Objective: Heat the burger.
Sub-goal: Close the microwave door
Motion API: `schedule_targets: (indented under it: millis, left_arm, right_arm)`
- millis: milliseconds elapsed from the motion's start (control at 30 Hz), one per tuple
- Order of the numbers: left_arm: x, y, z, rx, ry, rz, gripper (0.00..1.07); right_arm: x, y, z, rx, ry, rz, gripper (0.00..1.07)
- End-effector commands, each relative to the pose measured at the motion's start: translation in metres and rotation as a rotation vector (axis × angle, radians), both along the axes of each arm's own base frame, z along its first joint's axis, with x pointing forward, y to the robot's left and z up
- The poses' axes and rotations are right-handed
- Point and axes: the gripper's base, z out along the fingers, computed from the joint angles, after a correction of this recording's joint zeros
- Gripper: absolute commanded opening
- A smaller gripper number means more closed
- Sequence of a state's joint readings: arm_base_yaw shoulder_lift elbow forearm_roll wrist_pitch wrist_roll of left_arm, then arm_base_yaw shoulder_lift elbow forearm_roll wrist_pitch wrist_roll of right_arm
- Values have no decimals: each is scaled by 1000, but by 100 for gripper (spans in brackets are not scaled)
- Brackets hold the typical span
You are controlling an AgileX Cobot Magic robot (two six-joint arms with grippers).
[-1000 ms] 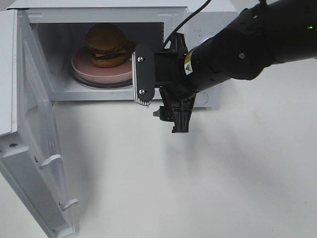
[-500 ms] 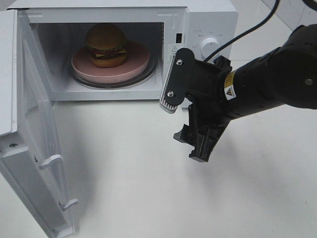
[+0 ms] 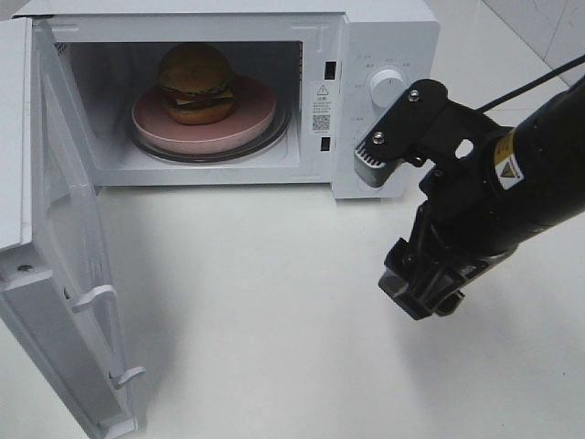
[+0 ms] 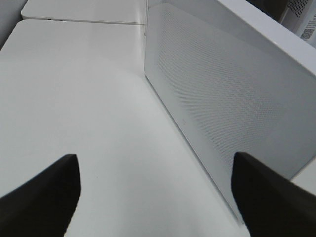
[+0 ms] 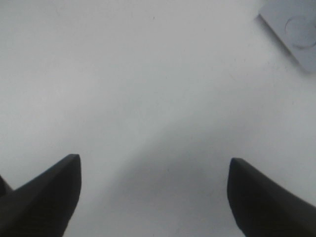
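Observation:
The burger (image 3: 195, 80), with a golden-brown bun, sits on a pink plate (image 3: 251, 123) inside the white microwave (image 3: 384, 37). The microwave's door (image 3: 55, 256) hangs wide open on the left. My right gripper (image 3: 422, 291) points down at the table, in front of the microwave's control panel and well clear of the opening. In the right wrist view it (image 5: 153, 168) is open, with only bare table between its fingers. My left gripper (image 4: 155, 165) is open and empty beside a white perforated panel (image 4: 222, 98). The left arm is out of the high view.
The microwave's dial (image 3: 388, 89) is on the right-hand panel, just behind the right arm. The open door juts toward the table's front left. White tabletop (image 3: 256, 311) spreads in front of the oven. A pale grey corner (image 5: 294, 29) shows in the right wrist view.
My right arm has drawn back from the microwave's opening, moving right and toward the front. Its gripper stays open. The burger and plate have not moved.

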State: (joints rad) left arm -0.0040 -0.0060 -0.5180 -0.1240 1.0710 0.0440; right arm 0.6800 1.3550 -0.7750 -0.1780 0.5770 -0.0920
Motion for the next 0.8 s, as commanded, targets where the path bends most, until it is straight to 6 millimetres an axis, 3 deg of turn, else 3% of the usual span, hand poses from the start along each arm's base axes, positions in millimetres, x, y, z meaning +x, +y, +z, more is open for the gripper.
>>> schedule_targets:
  millis: [33,367,700,800]
  left_arm:
    - [-3,0,-1,-7,-15,-6,77]
    - [-3,0,-1,-7,-15,-6,77]
    - [-3,0,-1,-7,-15,-6,77]
    - [-3,0,-1,-7,-15,-6,77]
  right_arm:
    - [-10,-11,5,-38,70,-77,76]
    - [-34,-30,18,-110,184,-155,76]
    - [-67,-52,44,25,124,-187,76]
    - [-68,-54,46,30,123,-201,76]
